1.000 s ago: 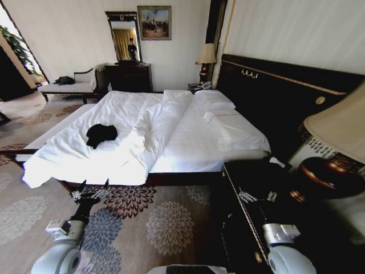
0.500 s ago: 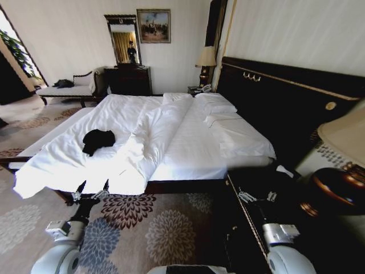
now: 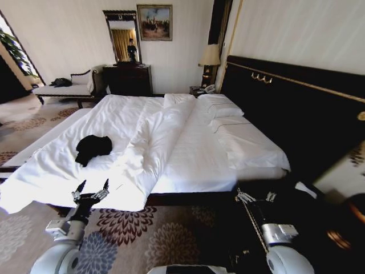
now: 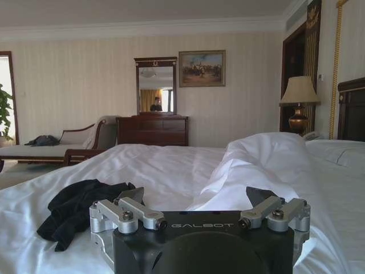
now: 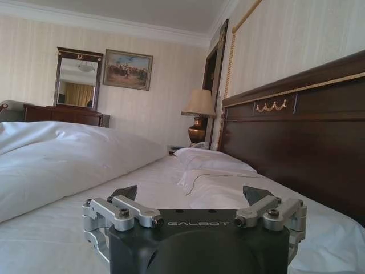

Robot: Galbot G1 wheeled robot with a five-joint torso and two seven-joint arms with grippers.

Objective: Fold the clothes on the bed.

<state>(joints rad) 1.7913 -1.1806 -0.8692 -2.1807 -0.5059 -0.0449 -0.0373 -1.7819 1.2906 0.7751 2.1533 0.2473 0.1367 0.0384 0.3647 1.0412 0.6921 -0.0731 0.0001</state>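
Observation:
A crumpled black piece of clothing (image 3: 93, 147) lies on the near left part of the bed (image 3: 197, 154), on the white duvet, which is bunched into a ridge down the middle. Two white pillows rest against the dark headboard (image 3: 285, 108). My left gripper (image 3: 91, 189) is held low in front of the bed's near edge, open and empty. From the left wrist view the clothing (image 4: 74, 208) sits just beyond that gripper (image 4: 197, 197), slightly to one side. My right gripper (image 3: 255, 197) is open at the bed's right side; in its wrist view (image 5: 190, 193) it points along the mattress toward the pillows.
A dark bedside cabinet (image 3: 302, 228) stands close on my right. Floral carpet (image 3: 142, 228) covers the floor before the bed. At the far wall are an upholstered bench (image 3: 63, 89), a dark dresser with a mirror (image 3: 128, 77) and a lamp (image 3: 210, 57).
The whole head view has shifted: the bed sits closer and wider, and the big lamp at the right edge has slid out. Both arms hold the same pose.

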